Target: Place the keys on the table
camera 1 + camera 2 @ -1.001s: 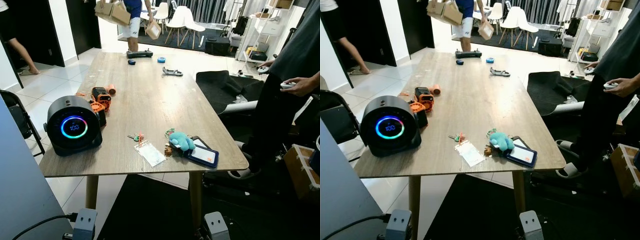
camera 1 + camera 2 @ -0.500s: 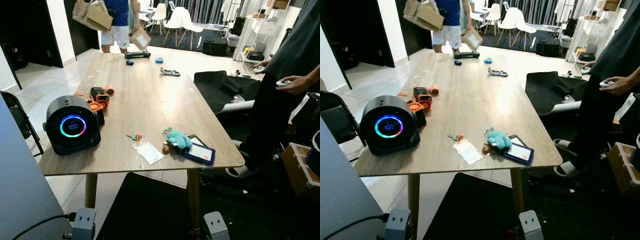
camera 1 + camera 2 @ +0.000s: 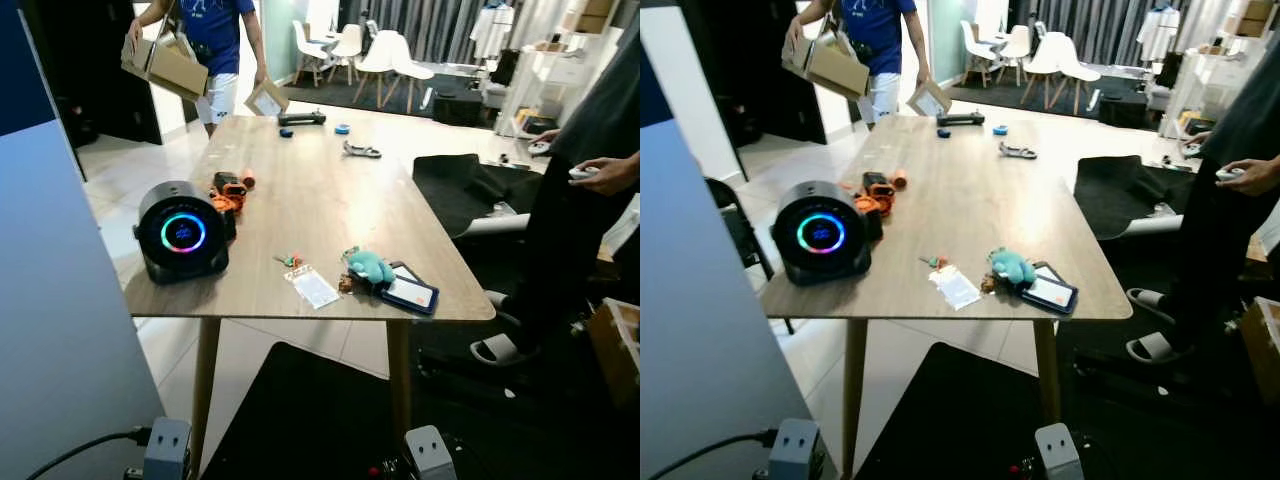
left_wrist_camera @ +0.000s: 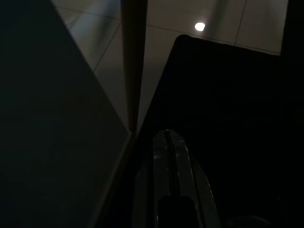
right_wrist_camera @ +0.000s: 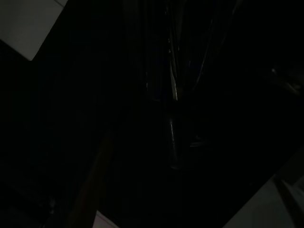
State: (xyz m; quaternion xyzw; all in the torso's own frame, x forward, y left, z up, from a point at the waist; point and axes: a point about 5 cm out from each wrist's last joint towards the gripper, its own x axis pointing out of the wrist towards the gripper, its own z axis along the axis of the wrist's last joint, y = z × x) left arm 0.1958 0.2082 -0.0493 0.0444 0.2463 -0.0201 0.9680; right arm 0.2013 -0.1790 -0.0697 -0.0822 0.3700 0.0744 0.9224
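Observation:
The keys point(image 3: 291, 262) lie on the wooden table point(image 3: 320, 200) near its front edge, with a small clear tag point(image 3: 317, 288) beside them. Just to their right are a teal plush keychain point(image 3: 370, 266) and a dark card holder point(image 3: 410, 292). Both arms hang low in front of the table, away from the keys. In the left wrist view, the left gripper point(image 4: 167, 137) is shut with nothing in it, above a dark mat and pale tiles. The right wrist view is very dark, and the right gripper point(image 5: 173, 90) is a faint glint.
A round black speaker point(image 3: 183, 233) with a glowing ring sits at the table's front left, with orange tools point(image 3: 229, 190) behind it. A person point(image 3: 590, 180) stands at the right holding a controller. Another person point(image 3: 215, 40) carries cardboard boxes at the far end. A grey-blue panel point(image 3: 50, 300) stands close on my left.
The whole view has pulled back and turned, so the table looks smaller and farther and the left panel larger. The person with the boxes has walked leftward. The keys lie as before.

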